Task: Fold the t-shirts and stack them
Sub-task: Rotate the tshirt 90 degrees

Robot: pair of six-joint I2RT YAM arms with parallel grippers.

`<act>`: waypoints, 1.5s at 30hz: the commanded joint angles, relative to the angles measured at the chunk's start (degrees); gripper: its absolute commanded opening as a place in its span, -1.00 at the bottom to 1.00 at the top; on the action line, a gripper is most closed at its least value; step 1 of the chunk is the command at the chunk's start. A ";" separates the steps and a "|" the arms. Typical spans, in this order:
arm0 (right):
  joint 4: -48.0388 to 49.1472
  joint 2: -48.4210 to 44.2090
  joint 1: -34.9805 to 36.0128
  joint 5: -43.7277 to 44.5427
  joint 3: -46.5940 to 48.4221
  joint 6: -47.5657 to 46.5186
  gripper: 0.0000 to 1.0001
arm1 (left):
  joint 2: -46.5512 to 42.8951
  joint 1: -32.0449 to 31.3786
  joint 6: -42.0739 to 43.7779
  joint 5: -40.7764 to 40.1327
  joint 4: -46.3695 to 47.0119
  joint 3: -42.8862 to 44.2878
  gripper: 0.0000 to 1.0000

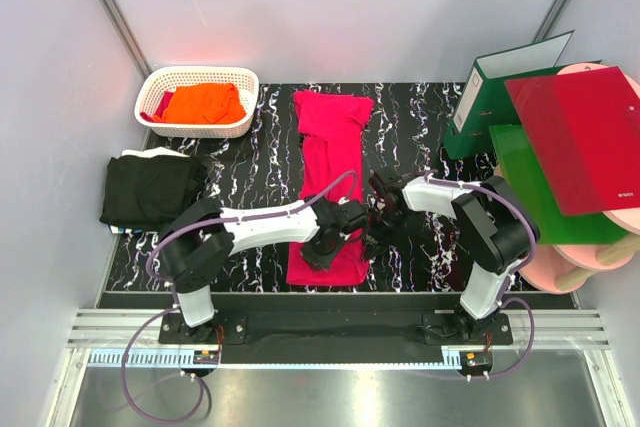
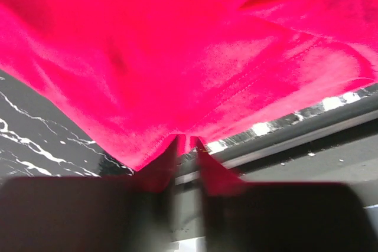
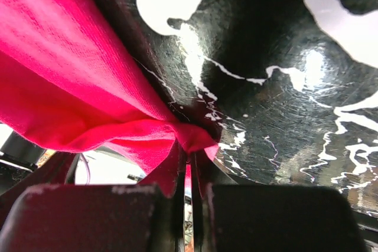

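The crimson-pink t-shirt (image 1: 330,147) lies in a long strip down the middle of the black marbled table. My left gripper (image 1: 322,250) is shut on its near hem, which fills the left wrist view (image 2: 195,57). My right gripper (image 1: 374,237) is shut on a bunched corner of the same shirt (image 3: 195,134) at its right near edge. The orange t-shirt (image 1: 203,103) lies in the white basket (image 1: 197,129) at the back left. The black t-shirt (image 1: 150,187) lies folded at the left edge.
A green binder (image 1: 495,97) stands at the back right. A glossy red folder (image 1: 580,137) and a green folder (image 1: 545,187) lie on pink round things at the right. The table's near edge (image 1: 330,297) runs just before the shirt's hem.
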 commanded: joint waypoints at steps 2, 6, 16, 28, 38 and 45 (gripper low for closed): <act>-1.28 -1.81 0.18 1.74 1.05 -0.27 -1.00 | 0.75 -0.27 -0.08 -2.40 1.09 0.63 -1.00; -2.25 -3.48 0.09 1.56 0.70 -0.01 -1.00 | -0.66 -0.27 -0.35 -3.99 0.92 -0.79 -1.00; -2.87 -4.90 0.18 1.30 -0.27 0.34 -1.00 | -4.87 -0.62 0.27 -2.23 1.36 2.11 0.93; -2.25 -2.79 0.18 3.06 -0.54 0.52 -1.00 | 3.12 -2.82 1.41 -0.91 4.78 4.40 0.17; -2.08 -2.17 0.18 2.53 0.43 0.69 -1.00 | 7.16 -2.82 1.41 -1.88 5.05 4.31 -1.00; -2.16 -3.40 0.18 2.53 -0.27 0.69 -1.00 | 4.28 -2.82 -0.35 -6.27 4.17 -0.33 -1.00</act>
